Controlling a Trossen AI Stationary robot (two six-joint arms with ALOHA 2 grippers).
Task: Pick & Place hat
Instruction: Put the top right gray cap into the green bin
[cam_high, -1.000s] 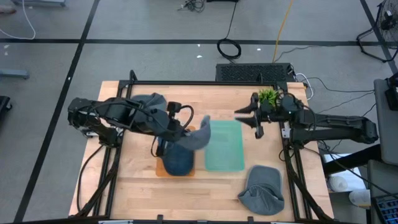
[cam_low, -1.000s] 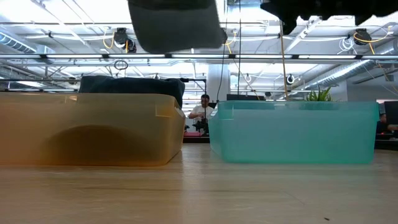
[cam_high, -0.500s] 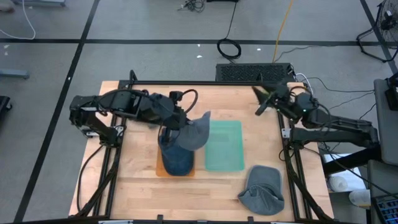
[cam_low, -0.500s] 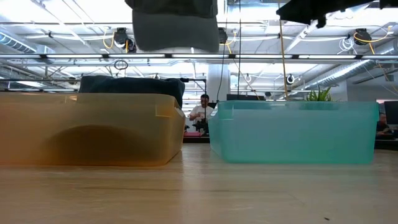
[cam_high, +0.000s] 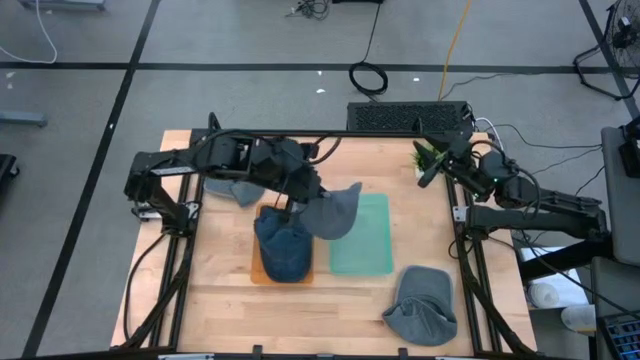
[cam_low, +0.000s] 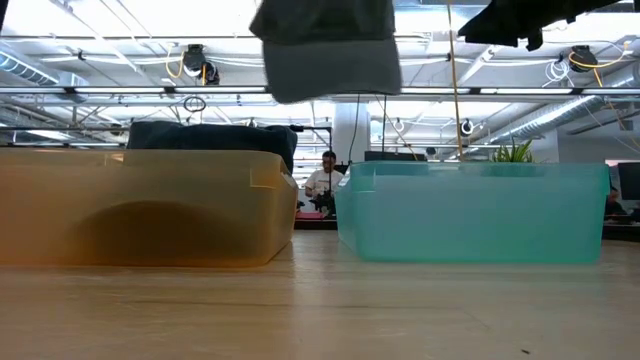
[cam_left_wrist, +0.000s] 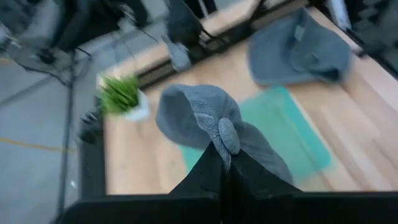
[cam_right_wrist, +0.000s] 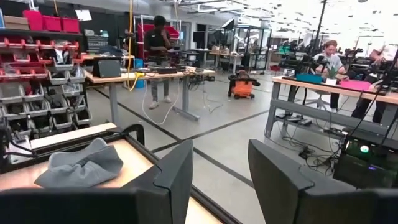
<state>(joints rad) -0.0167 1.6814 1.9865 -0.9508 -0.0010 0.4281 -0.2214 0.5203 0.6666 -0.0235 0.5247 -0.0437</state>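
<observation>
A: Where's the hat now?

B: The grey hat (cam_high: 333, 212) hangs from the left gripper (cam_left_wrist: 225, 163), fingers pinched shut on its crown, above the left edge of the teal bin (cam_high: 362, 235) and beside the orange bin (cam_low: 140, 205) (which already holds a dark hat (cam_high: 283, 249)).

A: And the right gripper (cam_right_wrist: 219, 171)?

B: Parked at the table's far right corner, jaws apart, holding nothing. I'd carry the hat fully over the teal bin, lower it, then release.
</observation>
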